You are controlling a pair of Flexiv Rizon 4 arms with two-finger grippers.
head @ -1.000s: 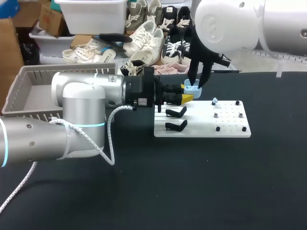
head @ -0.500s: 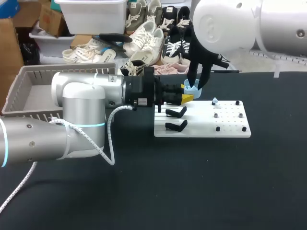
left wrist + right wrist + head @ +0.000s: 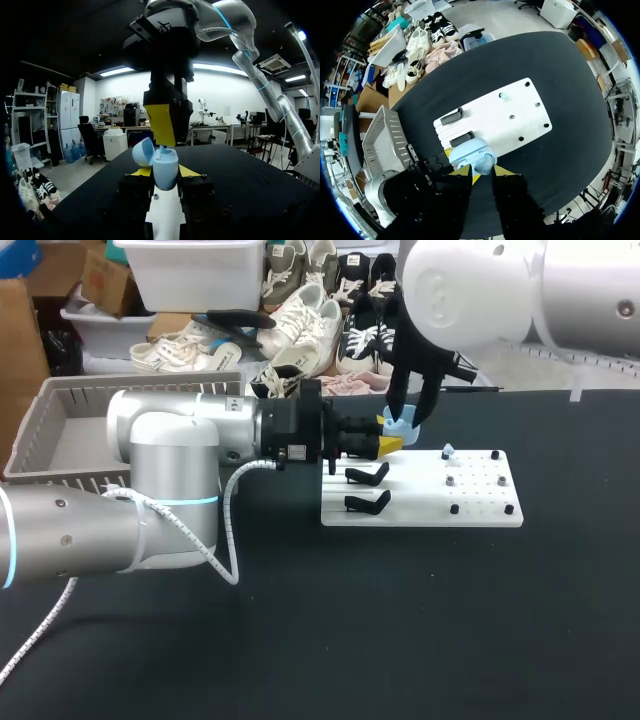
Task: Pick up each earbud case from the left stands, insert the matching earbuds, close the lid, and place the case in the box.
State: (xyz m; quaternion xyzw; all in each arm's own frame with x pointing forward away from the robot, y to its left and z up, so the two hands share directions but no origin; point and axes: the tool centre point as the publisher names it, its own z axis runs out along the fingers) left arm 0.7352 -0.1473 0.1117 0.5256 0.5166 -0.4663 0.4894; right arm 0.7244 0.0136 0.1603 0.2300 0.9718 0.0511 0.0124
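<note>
Over black table (image 3: 420, 620), left tool (image 3: 165, 173) clamps lid-open blue case (image 3: 164, 164), right tool (image 3: 482, 171) parted above.

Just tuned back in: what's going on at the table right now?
The left gripper holds the blue case, lid open, at the edge of the white board. The right gripper hangs just above the case with its fingers open. The two black stands on the board are empty, and no case shows in the basket.
</note>
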